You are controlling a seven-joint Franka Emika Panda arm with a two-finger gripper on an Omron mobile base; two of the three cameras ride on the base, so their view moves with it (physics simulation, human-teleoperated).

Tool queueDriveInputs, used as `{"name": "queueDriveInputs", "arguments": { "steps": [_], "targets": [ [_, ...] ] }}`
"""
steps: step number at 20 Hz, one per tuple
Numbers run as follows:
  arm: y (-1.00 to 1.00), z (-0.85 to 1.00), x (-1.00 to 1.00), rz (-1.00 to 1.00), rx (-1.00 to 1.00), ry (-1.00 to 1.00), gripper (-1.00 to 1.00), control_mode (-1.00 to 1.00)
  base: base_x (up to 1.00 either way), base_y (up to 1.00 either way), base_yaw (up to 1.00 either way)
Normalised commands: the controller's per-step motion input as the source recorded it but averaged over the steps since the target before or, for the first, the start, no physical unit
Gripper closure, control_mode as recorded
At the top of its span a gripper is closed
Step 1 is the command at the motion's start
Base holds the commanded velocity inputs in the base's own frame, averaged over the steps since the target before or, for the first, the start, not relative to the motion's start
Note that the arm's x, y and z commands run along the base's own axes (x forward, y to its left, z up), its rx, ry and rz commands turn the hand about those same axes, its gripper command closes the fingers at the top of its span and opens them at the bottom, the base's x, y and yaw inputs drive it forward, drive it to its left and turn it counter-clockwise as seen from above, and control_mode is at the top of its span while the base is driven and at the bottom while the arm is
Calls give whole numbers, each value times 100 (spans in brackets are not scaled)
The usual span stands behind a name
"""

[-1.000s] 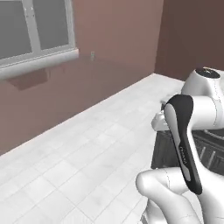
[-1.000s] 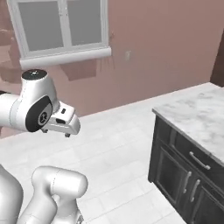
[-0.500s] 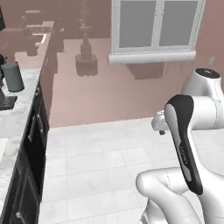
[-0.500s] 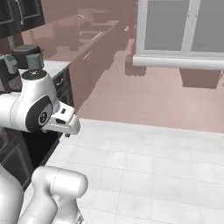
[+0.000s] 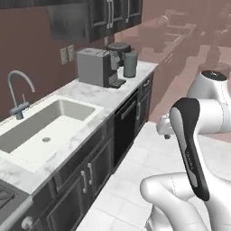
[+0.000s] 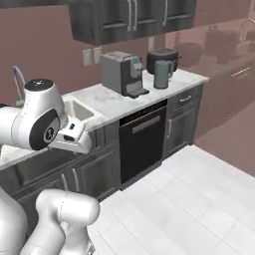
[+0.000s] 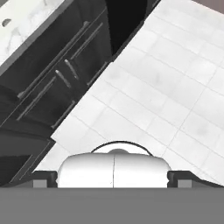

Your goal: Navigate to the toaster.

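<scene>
Left base view: a marble counter [image 5: 97, 92] is seen running along the left wall w/ dark cabinets below. A sink [image 5: 43, 126] is set into it, w/ a curved faucet [image 5: 18, 92] at its left. Further along, a grey coffee machine [image 5: 95, 66] is stood on the counter; just beside it a grey-green kettle [image 5: 130, 64]. The toaster [image 5: 118, 48] is partly hidden behind those two, at the far end of the counter near the wall. A dark dishwasher front [image 5: 124, 128] is set under the counter. The white arm is raised at lower right; the gripper [image 5: 163, 130] is seen only as a small white part beside the arm, so claw state can't be told here.

Right base view: the toaster [image 6: 162, 60] is shown as a dark rounded box at the counter's far right end, just behind the kettle [image 6: 162, 74]. The coffee machine [image 6: 122, 73] is placed left of them. The dishwasher [image 6: 143, 144] is below. The hand [image 6: 69, 138] is pointed down over the floor in front of the counter; fingers can't be made out.

Hand view: white tiled floor [image 7: 166, 92] and dark cabinet doors [image 7: 57, 92] w/ bar handles are seen from above. Fingertips are seen wide apart at the lower left and right; the claw is open.
</scene>
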Motion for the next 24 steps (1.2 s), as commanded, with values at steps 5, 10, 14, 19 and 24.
{"name": "queueDriveInputs", "arguments": {
  "steps": [5, 10, 14, 19, 24],
  "targets": [
    [0, 0, 0, 0, 0, 0, -100, 100, 3, -34, 96],
    [0, 0, 0, 0, 0, 0, -100, 100, 19, -63, 75],
    [0, 0, 0, 0, 0, 0, -100, 100, 16, -83, 51],
    [0, 0, 0, 0, 0, 0, -100, 100, 6, -80, 44],
    [0, 0, 0, 0, 0, 0, -100, 100, -13, -78, 32]
  ]
}}
